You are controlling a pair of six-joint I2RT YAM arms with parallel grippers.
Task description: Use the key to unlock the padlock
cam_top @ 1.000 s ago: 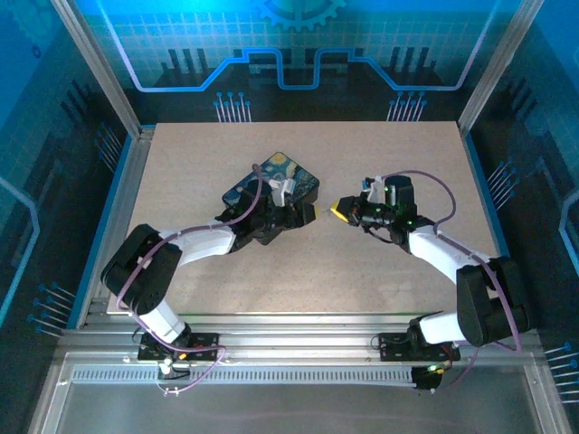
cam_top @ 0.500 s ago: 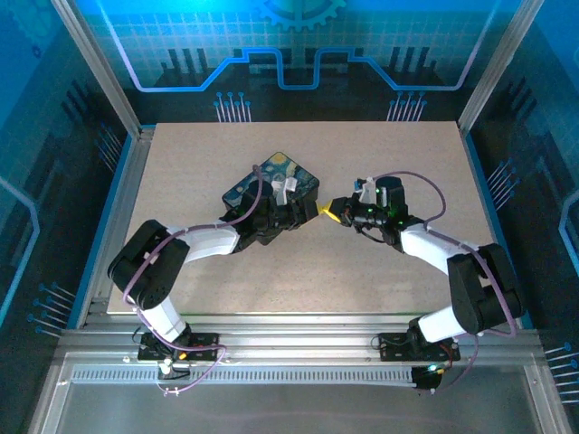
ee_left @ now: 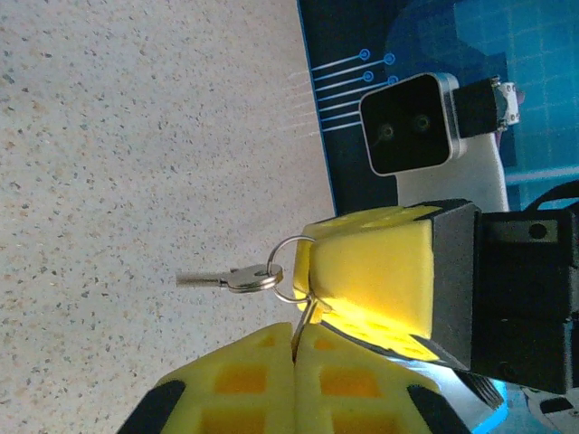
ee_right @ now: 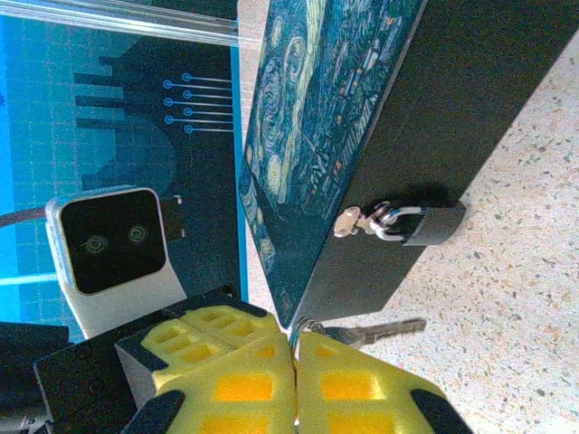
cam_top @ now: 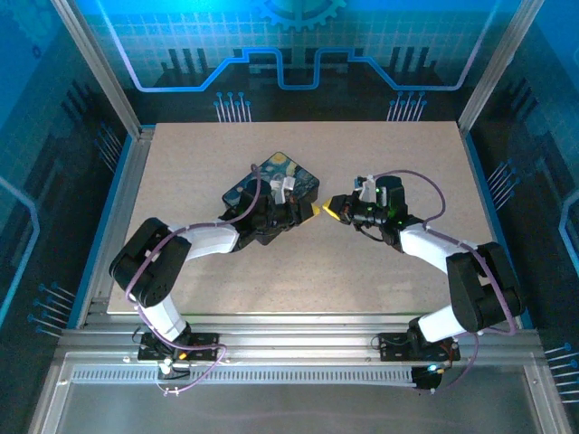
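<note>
The left gripper (ee_left: 295, 344) has its yellow pads pressed flat together. A thin metal strip (ee_left: 306, 318) runs edge-on into the seam at their tips and is clamped there. Just past those tips the strip joins a key ring (ee_left: 289, 268). The key (ee_left: 226, 279) hangs from that ring by its head, and in the left wrist view it lies level, pointing off to the left of the tips above the speckled table (ee_left: 109, 181). Tip to tip with this gripper is the right gripper (ee_right: 294, 344), also closed with no gap between its pads. The ring meets the seam at its tips and looks pinched there, though how much of it is caught cannot be told. In the right wrist view the key sticks out just to the right of those tips, blade pointing away. A little beyond the tips stands the black box (ee_right: 452, 99) with its swirl-painted lid (ee_right: 312, 117). The padlock (ee_right: 432, 223) rests against the box's dark front wall, with its shackle threaded through a small silvery hasp (ee_right: 353, 220) at the lid's edge. It sits near the key but apart from it. From above, the two grippers meet just beside the near right corner of the box.
</note>
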